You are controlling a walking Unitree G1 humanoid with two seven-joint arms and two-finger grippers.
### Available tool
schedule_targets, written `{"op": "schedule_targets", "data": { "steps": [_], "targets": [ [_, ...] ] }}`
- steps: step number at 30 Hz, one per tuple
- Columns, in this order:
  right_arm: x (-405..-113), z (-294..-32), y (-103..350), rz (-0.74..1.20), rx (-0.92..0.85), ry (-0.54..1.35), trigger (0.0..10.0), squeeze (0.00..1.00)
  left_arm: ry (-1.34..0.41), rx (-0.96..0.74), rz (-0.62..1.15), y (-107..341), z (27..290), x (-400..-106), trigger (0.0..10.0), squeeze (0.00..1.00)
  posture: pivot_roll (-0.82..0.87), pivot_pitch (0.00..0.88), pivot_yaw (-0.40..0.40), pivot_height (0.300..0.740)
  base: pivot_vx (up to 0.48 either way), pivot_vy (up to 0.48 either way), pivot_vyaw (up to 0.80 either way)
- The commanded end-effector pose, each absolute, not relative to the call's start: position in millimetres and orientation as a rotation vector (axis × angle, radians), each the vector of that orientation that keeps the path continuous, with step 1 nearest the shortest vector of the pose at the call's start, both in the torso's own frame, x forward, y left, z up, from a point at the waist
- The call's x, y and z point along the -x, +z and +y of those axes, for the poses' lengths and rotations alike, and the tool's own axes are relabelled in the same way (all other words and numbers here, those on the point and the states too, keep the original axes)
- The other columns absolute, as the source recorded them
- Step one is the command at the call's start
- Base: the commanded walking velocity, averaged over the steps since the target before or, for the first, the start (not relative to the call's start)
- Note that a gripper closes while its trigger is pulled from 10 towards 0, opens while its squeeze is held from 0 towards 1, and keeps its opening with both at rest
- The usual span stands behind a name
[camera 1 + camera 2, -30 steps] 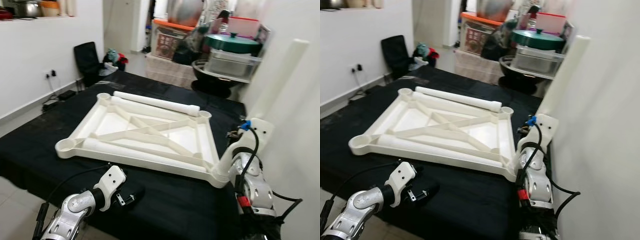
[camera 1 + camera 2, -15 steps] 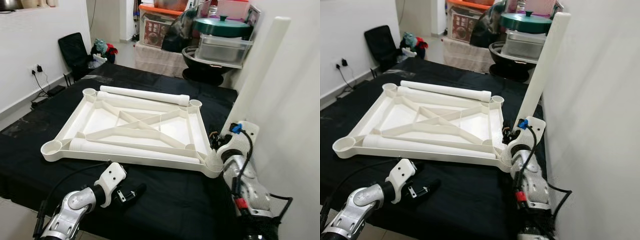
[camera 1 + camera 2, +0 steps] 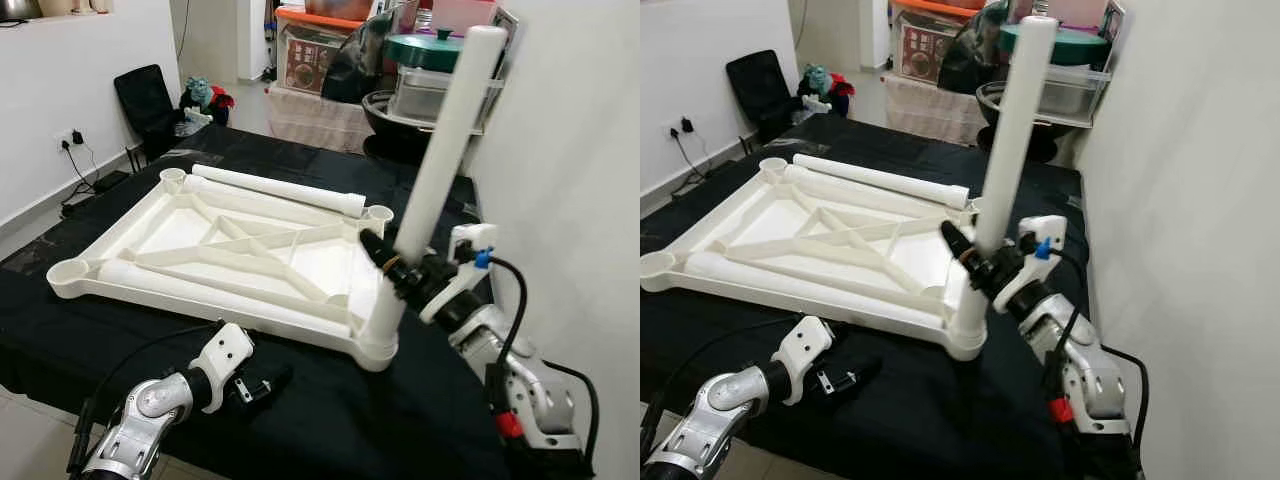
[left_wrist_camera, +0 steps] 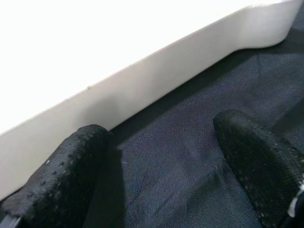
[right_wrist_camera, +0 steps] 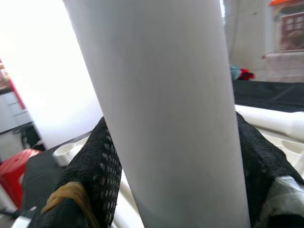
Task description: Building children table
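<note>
At the near right corner of the upturned tabletop (image 3: 200, 240), the right hand (image 3: 405, 272) is closed around a white leg tube (image 3: 440, 160) low on its length, both black fingers pressed to its sides. The tube's foot sits at the corner socket (image 3: 378, 340) and the tube leans back from the tabletop instead of standing square. That tilt looks like the main risk: pushed down at an angle, the end could jam on the socket rim or skid out, and the light tabletop could slide or lift on the black cloth (image 3: 330, 420) covering the counter. The grip is low too, so the long free end may sway and twist loose.

The tabletop is moulded white plastic, smooth and a little glossy, a shallow tray shape with crossed ribs inside and a round cup socket at each corner. Three more leg tubes lie on it, two (image 3: 275, 188) along the far edge and one (image 3: 210, 295) along the near edge, plain smooth cylinders. The cloth is matte and finely woven.

Just in front of the tabletop's near edge, the left hand (image 3: 262, 385) rests low over the cloth, fingers (image 4: 71, 171) apart and holding nothing.
</note>
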State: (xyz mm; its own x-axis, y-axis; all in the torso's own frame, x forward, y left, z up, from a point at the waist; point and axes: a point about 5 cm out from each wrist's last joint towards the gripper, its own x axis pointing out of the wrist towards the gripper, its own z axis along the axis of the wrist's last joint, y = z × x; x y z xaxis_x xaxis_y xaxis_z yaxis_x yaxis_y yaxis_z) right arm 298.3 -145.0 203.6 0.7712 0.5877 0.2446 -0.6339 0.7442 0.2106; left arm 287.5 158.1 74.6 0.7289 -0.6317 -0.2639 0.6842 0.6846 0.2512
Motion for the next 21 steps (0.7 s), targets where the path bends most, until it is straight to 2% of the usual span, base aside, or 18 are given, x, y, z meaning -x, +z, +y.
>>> {"op": "schedule_targets", "data": {
  "steps": [1, 2, 3, 4, 5, 6, 7, 9, 13, 18, 20, 21],
  "targets": [
    [-296, -141, 200, -0.146, -0.276, 0.699, 10.0, 0.0, -0.755, -0.349, 0.201, 66, 158, -282, 10.0, 0.0, 0.08, 0.0, -0.115, 0.74, 0.0, 0.0, 0.0],
    [-298, -141, 195, -0.128, -0.254, 0.686, 9.5, 0.0, -0.755, -0.349, 0.201, 66, 158, -282, 10.0, 0.0, 0.07, 0.0, -0.113, 0.74, 0.0, 0.0, 0.0],
    [-300, -141, 190, -0.107, -0.237, 0.669, 5.3, 0.0, -0.755, -0.35, 0.201, 66, 158, -282, 10.0, 0.0, 0.07, 0.0, -0.112, 0.74, 0.0, 0.0, 0.0],
    [-300, -141, 190, -0.107, -0.237, 0.669, 5.3, 0.0, -0.755, -0.35, 0.201, 66, 158, -282, 10.0, 0.0, 0.07, 0.0, -0.112, 0.74, 0.0, 0.0, 0.0],
    [-301, -142, 186, -0.091, -0.227, 0.653, 2.9, 0.0, -0.755, -0.35, 0.201, 66, 159, -282, 10.0, 0.0, 0.07, 0.0, -0.111, 0.74, 0.0, 0.0, 0.0],
    [-301, -142, 186, -0.091, -0.227, 0.653, 2.9, 0.0, -0.755, -0.35, 0.201, 66, 159, -282, 10.0, 0.0, 0.07, 0.0, -0.111, 0.74, 0.0, 0.0, 0.0],
    [-303, -145, 180, -0.067, -0.211, 0.625, 0.0, 0.0, -0.756, -0.351, 0.201, 66, 159, -282, 10.0, 0.0, 0.07, 0.0, -0.109, 0.74, 0.0, 0.0, 0.0],
    [-302, -146, 179, -0.062, -0.208, 0.622, 0.0, 0.0, -0.757, -0.351, 0.201, 66, 159, -283, 10.0, 0.0, 0.07, 0.0, -0.109, 0.74, 0.0, 0.0, 0.0],
    [-313, -162, 169, -0.018, -0.2, 0.428, 0.0, 0.0, -0.758, -0.352, 0.198, 67, 158, -284, 10.0, 0.0, 0.07, 0.0, -0.107, 0.74, 0.0, 0.0, 0.0],
    [-316, -167, 167, -0.004, -0.181, 0.36, 0.0, 0.0, -0.758, -0.351, 0.198, 67, 158, -284, 10.0, 0.0, 0.07, 0.0, -0.106, 0.74, 0.0, 0.0, 0.0],
    [-328, -199, 148, 0.14, -0.084, -0.024, 0.0, 0.0, -0.759, -0.35, 0.198, 66, 157, -284, 10.0, 0.0, 0.06, 0.0, -0.104, 0.74, 0.0, 0.0, 0.0],
    [-328, -199, 148, 0.14, -0.084, -0.024, 0.0, 0.0, -0.759, -0.35, 0.198, 66, 157, -284, 10.0, 0.0, 0.06, 0.0, -0.104, 0.74, 0.0, 0.0, 0.0]
  ]
}}
